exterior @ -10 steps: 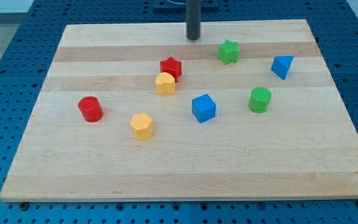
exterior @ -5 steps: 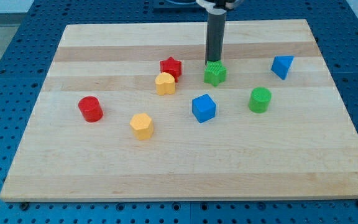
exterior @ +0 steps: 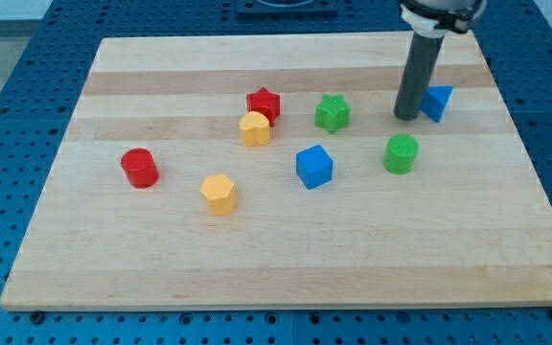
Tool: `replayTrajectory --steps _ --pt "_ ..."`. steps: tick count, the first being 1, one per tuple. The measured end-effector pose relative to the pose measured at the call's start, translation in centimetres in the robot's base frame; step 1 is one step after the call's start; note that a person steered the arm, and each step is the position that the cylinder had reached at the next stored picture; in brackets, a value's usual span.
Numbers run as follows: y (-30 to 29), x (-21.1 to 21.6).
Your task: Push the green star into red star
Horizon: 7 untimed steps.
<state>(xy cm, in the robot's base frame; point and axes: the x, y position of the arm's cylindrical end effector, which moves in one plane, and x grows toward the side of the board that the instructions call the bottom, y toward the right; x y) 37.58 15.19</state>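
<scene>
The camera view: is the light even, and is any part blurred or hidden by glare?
Camera view: soft, even light, only faint shadows under blocks such as the green star and red star; no glare on the wooden board; blocks sharp; my tip looks sharp too.

Bright, even overhead light — the pale wooden board [exterior: 286,249] shows no glare, and blocks cast only faint, short shadows. Focus sharp across the view. The dark rod's upper end blurs slightly at the view's top — my tip [exterior: 406,117] is crisp.
</scene>
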Motion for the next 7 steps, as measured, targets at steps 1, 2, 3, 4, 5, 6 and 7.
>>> replayTrajectory --steps 1,2,3,4,5,6,7 --pt "-2.8 0.1" --pt "-6.5 -0.1" --pt "-9.5 -0.1" --pt "-11.3 -0.1" --pt "-11.6 -0.1" --pt "-11.6 -0.5" --pt "-9.7 -3.4"
